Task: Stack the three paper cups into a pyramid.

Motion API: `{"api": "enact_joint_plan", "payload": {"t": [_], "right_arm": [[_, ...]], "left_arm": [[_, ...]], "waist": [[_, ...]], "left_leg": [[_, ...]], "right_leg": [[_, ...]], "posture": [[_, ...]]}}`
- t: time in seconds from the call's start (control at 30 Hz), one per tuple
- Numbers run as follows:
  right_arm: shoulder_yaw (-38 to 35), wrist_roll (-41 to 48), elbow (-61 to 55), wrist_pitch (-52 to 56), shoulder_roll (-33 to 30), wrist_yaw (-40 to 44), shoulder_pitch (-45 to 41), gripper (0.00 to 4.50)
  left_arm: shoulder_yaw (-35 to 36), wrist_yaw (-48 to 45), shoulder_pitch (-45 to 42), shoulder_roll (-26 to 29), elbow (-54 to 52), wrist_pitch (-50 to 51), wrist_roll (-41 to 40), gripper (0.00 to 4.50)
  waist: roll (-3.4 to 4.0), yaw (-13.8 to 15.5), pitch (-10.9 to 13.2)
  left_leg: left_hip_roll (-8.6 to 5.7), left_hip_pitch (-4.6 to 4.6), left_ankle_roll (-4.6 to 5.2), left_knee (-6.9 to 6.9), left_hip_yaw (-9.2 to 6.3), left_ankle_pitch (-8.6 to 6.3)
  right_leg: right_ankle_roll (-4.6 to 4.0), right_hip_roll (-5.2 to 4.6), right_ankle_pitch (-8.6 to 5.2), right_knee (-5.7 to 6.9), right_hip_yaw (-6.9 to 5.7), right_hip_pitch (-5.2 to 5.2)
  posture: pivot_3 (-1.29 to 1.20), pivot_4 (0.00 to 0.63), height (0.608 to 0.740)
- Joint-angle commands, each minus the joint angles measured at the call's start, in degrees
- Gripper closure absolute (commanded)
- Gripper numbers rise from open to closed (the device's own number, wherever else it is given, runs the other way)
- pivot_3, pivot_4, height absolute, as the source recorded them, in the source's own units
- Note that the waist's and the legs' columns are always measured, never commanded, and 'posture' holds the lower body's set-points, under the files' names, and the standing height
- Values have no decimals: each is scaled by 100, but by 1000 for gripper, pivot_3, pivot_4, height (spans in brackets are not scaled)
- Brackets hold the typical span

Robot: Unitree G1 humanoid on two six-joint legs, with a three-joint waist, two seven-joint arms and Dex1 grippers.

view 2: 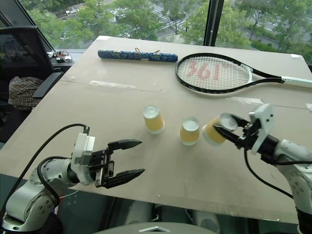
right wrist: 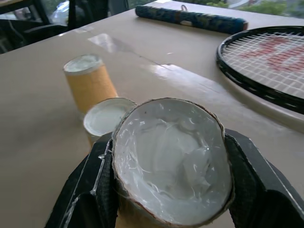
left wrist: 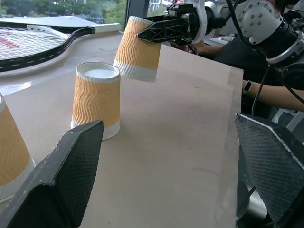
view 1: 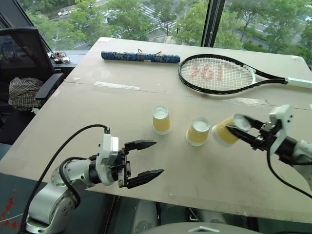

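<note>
- The right gripper (view 1: 239,129) is clenched on a paper cup (view 1: 225,131); one black finger (left wrist: 164,29) presses each side of the ribbed yellow-tan wall; the cup sits between the jaws, tilted over with its white base toward the wrist, and it is lifted clear of the table (view 1: 122,63).
- In the right wrist view the held cup's white base (right wrist: 171,159) fills the gap between the jaws, with a finger on either flank.
- The middle cup (view 1: 198,131) stands upside down on the table, just beyond the right gripper's fingertips and a little lower than the held cup; the two are close but apart.
- The far cup (view 1: 161,120) stands upside down as well, further out past the middle cup along the line from the right jaws; a gap separates the two standing cups.
- The left gripper (view 1: 146,161) is released, its jaws spread wide with nothing between them; it hovers over the table's near edge, and both standing cups lie ahead of its open jaws, well apart from the fingertips.
- A tennis racket (view 1: 217,74) and a blue patterned tube (view 1: 140,57) lie on the table beyond the cups, far from both sets of jaws.
</note>
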Motion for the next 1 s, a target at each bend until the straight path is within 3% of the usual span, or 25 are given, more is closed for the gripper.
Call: {"api": "enact_joint_plan", "payload": {"t": [0.03, 0.87, 1.0], "right_arm": [[384, -385, -128, -314, -217, 172, -121, 2387], [1639, -1964, 394, -1025, -38, -55, -36, 2387], [1598, -1826, 393, -907, 131, -84, -153, 624]], "left_arm": [[145, 39, 86, 51, -157, -26, -60, 0], [91, 293, 357, -33, -258, -172, 60, 0], [197, 605, 328, -146, -161, -123, 89, 0]], "waist": [[0, 9, 0], [-13, -7, -7], [-25, -3, -13]], "left_leg": [[-2, -1, 0, 0, 0, 0], [-1, 0, 0, 1, -1, 0], [5, 3, 0, 2, -1, 0]], "right_leg": [[-1, -1, 0, -1, 0, 0], [-4, -5, 1, -3, -1, 0], [-6, -8, 1, -3, -1, 1]], "posture": [[0, 150, 740], [0, 150, 740], [0, 150, 740]]}}
